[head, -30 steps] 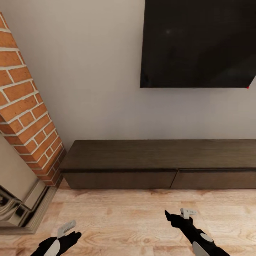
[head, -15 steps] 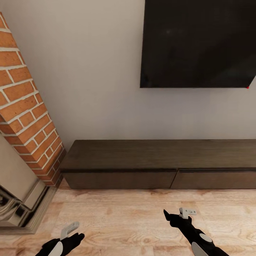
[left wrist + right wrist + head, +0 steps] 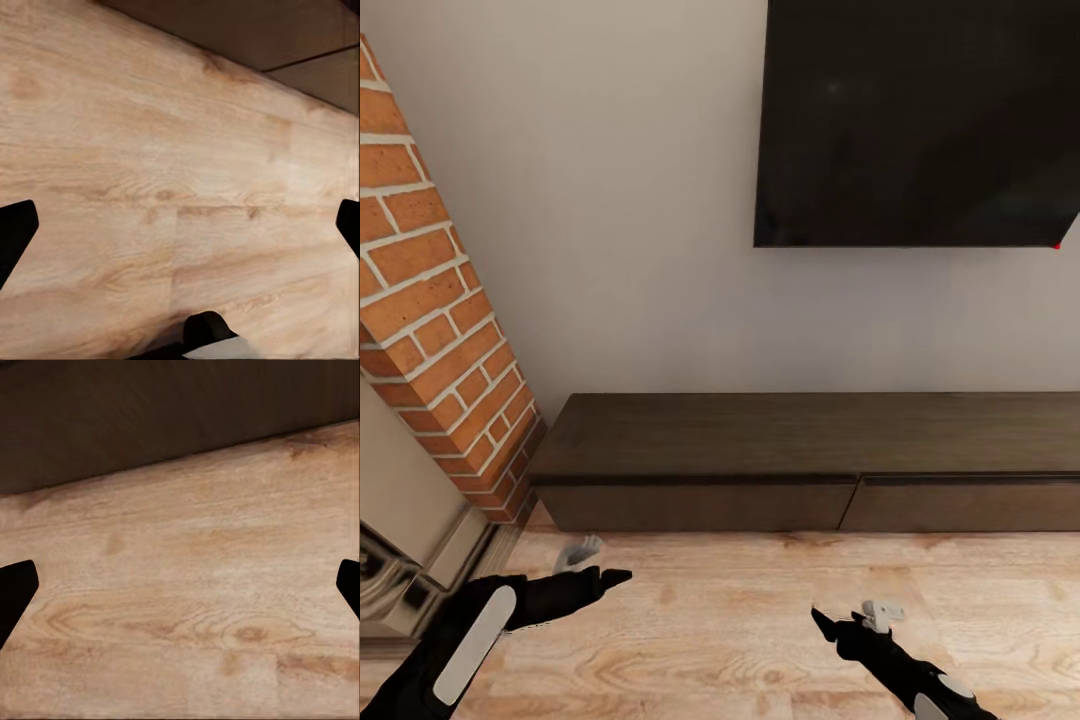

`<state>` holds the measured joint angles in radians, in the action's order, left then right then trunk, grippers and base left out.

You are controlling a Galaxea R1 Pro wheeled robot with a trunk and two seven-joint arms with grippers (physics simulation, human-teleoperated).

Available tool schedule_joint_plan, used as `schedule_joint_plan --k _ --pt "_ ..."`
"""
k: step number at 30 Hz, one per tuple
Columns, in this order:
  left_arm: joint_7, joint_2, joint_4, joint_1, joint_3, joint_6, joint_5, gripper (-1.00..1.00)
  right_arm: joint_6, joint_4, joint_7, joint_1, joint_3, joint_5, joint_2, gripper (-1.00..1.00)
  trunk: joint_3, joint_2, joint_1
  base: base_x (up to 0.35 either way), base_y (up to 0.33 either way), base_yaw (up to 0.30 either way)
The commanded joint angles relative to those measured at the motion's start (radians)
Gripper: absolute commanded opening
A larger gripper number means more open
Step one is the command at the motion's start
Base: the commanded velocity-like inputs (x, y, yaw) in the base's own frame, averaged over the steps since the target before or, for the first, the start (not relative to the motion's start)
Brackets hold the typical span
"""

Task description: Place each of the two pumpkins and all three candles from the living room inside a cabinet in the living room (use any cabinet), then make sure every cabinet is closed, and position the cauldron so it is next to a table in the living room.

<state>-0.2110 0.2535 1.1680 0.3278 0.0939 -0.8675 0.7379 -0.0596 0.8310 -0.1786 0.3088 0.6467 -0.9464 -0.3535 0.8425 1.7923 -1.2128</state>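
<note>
Dark-brown cabinet (image 3: 810, 460) sits closed against the wall — left end effector (image 3: 592, 566) and right end effector (image 3: 850, 616) both spread wide, empty, above the wooden floor (image 3: 740, 620).

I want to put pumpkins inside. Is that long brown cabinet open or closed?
Closed: both fronts of the cabinet sit flush, and no pale inside shows.

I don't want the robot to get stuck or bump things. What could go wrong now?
1. The long dark-brown wooden cabinet has flat fronts with no handles, so the open left gripper may slip when trying to pull one out.
2. The red brick fireplace column and its shiny metal base sit close beside the left arm, so a swing that way might bump them.
3. Both grippers, including the right gripper, are empty, so the cabinet could get opened with nothing to put in.
</note>
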Motion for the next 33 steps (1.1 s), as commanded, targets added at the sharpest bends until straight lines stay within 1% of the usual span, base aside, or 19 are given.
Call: schedule_joint_plan --k 1,2,3,5,9,10,11,13,16,19,21,23,24,25,26,28,29,30,33 --pt "-0.03 0.002 0.015 0.001 -0.002 -0.019 -0.004 1.0 -0.006 -0.013 -0.026 0.001 0.003 -0.014 -0.001 1.0 0.001 0.0 0.0 0.0 0.0 0.0" --pt "-0.045 0.003 0.02 0.001 -0.003 -0.027 -0.003 1.0 -0.006 -0.019 -0.036 0.001 0.0 -0.015 -0.001 1.0 0.001 0.0 0.0 0.0 0.0 0.0" --pt "-0.093 0.004 0.028 0.001 -0.006 -0.052 0.001 1.0 -0.007 -0.035 -0.058 0.001 -0.012 -0.018 0.0 1.0 0.001 0.0 0.0 0.0 0.0 0.0" --pt "-0.146 0.005 0.034 0.001 -0.012 -0.073 0.003 1.0 -0.007 -0.048 -0.08 0.002 -0.027 -0.02 0.0 1.0 0.001 0.0 0.0 0.0 0.0 0.0" --pt "-0.256 0.007 0.035 0.0 -0.02 -0.098 0.001 1.0 -0.008 -0.086 -0.17 0.001 -0.068 -0.024 0.001 1.0 0.001 0.0 0.0 0.0 0.0 0.0" --pt "-0.276 0.009 0.035 0.0 -0.022 -0.101 0.002 1.0 -0.008 -0.118 -0.219 0.002 -0.102 -0.047 0.001 1.0 0.001 0.0 0.0 0.0 0.0 0.0" --pt "-0.283 0.014 0.036 0.0 -0.023 -0.102 0.003 1.0 -0.008 -0.147 -0.265 0.002 -0.129 -0.085 0.002 1.0 0.001 0.0 0.0 0.0 0.0 0.0" --pt "-0.288 0.021 0.038 0.0 -0.023 -0.103 0.005 1.0 -0.002 -0.177 -0.34 0.002 -0.161 -0.15 0.001 1.0 0.001 0.0 0.0 0.0 0.0 0.0" --pt "-0.291 0.026 0.039 0.0 -0.024 -0.104 0.006 1.0 0.004 -0.196 -0.41 0.002 -0.181 -0.217 0.002 1.0 0.001 0.0 0.0 0.0 0.0 0.0" --pt "-0.292 0.034 0.039 0.0 -0.024 -0.106 0.006 1.0 -0.004 -0.201 -0.435 0.002 -0.187 -0.247 0.007 1.0 0.007 0.014 -0.008 0.0 0.0 0.0" --pt "-0.292 0.04 0.039 0.0 -0.025 -0.106 0.015 1.0 -0.006 -0.203 -0.439 0.002 -0.19 -0.26 0.024 1.0 0.013 0.028 -0.015 0.0 0.0 0.0" --pt "-0.292 0.046 0.039 0.0 -0.025 -0.106 0.042 1.0 -0.011 -0.203 -0.434 0.002 -0.22 -0.279 0.059 1.0 0.02 0.042 -0.023 0.0 0.0 0.0" --pt "-0.292 0.049 0.038 0.0 -0.025 -0.106 0.063 1.0 -0.009 -0.202 -0.432 0.002 -0.268 -0.297 0.087 1.0 0.023 0.049 -0.027 0.0 0.0 0.0" --pt "-0.292 0.05 0.038 0.0 -0.025 -0.107 0.068 1.0 -0.008 -0.202 -0.431 0.002 -0.286 -0.302 0.094 1.0 0.026 0.056 -0.031 0.0 0.0 0.0" --pt "-0.292 0.058 0.037 0.0 -0.024 -0.107 0.078 1.0 -0.005 -0.202 -0.431 0.002 -0.335 -0.312 0.11 1.0 0.029 0.063 -0.034 0.0 0.0 0.0" --pt "-0.292 0.073 0.038 0.0 -0.024 -0.107 0.091 1.0 -0.003 -0.202 -0.432 0.002 -0.383 -0.319 0.121 1.0 0.035 0.077 -0.042 0.0 0.0 0.0" --pt "-0.292 0.076 0.038 0.0 -0.024 -0.107 0.097 1.0 -0.003 -0.202 -0.432 0.002 -0.391 -0.32 0.123 1.0 0.038 0.084 -0.046 0.0 0.0 0.0" --pt "-0.292 0.084 0.038 0.0 -0.024 -0.107 0.117 1.0 -0.006 -0.199 -0.431 0.002 -0.406 -0.322 0.127 1.0 0.042 0.091 -0.05 0.0 0.0 0.0" --pt "-0.292 0.095 0.038 0.0 -0.023 -0.107 0.144 1.0 -0.016 -0.197 -0.428 0.002 -0.418 -0.32 0.15 1.0 0.051 0.112 -0.061 0.0 0.0 0.0"
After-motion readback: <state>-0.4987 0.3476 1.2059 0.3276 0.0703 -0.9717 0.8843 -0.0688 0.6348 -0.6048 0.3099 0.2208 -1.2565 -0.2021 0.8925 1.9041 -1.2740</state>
